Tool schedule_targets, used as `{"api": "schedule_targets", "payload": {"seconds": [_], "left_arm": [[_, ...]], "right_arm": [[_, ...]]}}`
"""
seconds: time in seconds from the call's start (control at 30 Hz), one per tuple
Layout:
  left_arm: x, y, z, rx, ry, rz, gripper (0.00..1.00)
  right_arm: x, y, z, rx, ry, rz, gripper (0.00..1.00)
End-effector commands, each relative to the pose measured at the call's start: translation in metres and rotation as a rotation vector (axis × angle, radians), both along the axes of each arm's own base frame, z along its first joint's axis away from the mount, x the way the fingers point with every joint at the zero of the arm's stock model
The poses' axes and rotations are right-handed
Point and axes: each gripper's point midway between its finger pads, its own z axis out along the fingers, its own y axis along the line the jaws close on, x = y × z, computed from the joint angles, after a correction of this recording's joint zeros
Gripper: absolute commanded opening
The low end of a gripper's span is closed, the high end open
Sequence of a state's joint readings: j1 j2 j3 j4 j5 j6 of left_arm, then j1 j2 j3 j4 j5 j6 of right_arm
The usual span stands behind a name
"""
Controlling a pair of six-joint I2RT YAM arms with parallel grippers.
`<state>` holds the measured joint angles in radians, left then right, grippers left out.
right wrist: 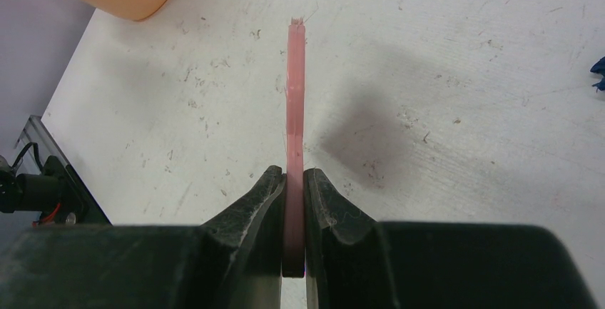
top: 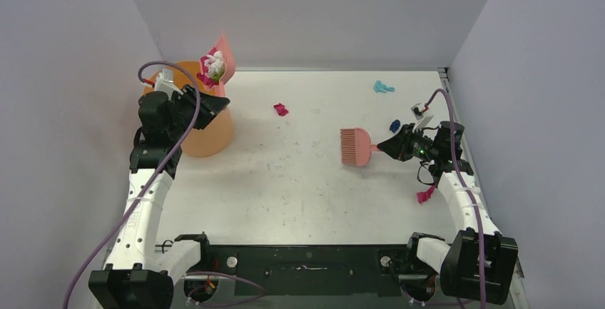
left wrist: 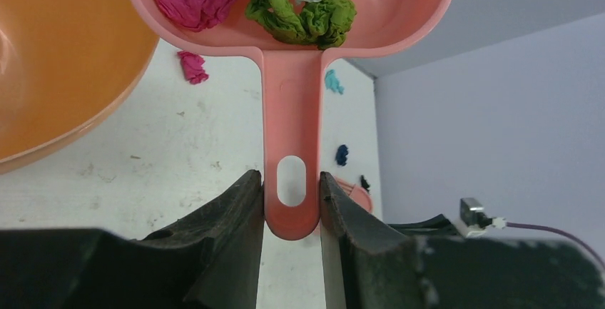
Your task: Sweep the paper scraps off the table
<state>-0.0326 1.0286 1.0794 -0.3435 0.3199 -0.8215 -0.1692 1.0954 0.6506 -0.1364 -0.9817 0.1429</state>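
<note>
Paper scraps (top: 212, 66): a heap of magenta, white and green wads sits in the dustpan (top: 222, 51) at far left. I count 4 more loose on the table (top: 300, 188), spread from the middle to the right edge.
Bucket (top: 210, 138): orange, standing on the left side of the table, with my left arm reaching up past its left side.
Left gripper (left wrist: 291, 188): clamped on the dustpan's handle, 1 finger on each side of the hanging hole.
Dustpan: pink, raised off the table and tipped up at the bucket's far right rim. I cannot tell whether it hangs over the opening.
Magenta scrap (top: 281, 110): alone on the table, right of the bucket, with nothing around it.
Brush (top: 354, 146): pink, right of centre, head to the left and handle to the right. I cannot tell whether the bristles touch the table.
Teal scrap (top: 382, 87): near the far edge, well beyond the brush.
Right gripper (right wrist: 295, 180): pinched tight on the brush's thin handle.
Dark blue scrap (top: 394, 125): just beyond the right gripper, near its cable.
Second magenta scrap (top: 426, 195): tucked just beside my right arm's forearm, on its left side.
</note>
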Motion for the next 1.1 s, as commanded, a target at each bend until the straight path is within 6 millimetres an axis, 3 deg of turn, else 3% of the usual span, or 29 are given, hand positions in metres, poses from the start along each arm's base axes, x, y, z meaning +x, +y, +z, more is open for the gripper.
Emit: {"api": "schedule_targets", "payload": {"seconds": [0.0, 0.17, 0.3, 0.6, 1.07], "left_arm": [[-0.003, 0.001, 0.061, -0.215, -0.203, -0.03, 0.0], [-0.007, 0.016, 0.075, -0.392, -0.3, 0.009, 0.0], [-0.023, 0.038, 0.089, -0.692, -0.407, 0.069, 0.0], [-0.03, 0.041, 0.089, -0.957, -0.422, -0.005, 0.0], [-0.022, 0.035, 0.084, -0.902, -0.395, -0.031, 0.0]], "right_arm": [[0.01, -0.001, 0.031, -0.031, -0.132, 0.016, 0.05], [0.009, -0.001, 0.033, -0.033, -0.137, 0.019, 0.05], [0.008, 0.0, 0.034, -0.03, -0.138, 0.024, 0.05], [0.007, 0.001, 0.035, -0.029, -0.141, 0.03, 0.05], [0.007, 0.0, 0.035, -0.031, -0.143, 0.028, 0.05]]}}
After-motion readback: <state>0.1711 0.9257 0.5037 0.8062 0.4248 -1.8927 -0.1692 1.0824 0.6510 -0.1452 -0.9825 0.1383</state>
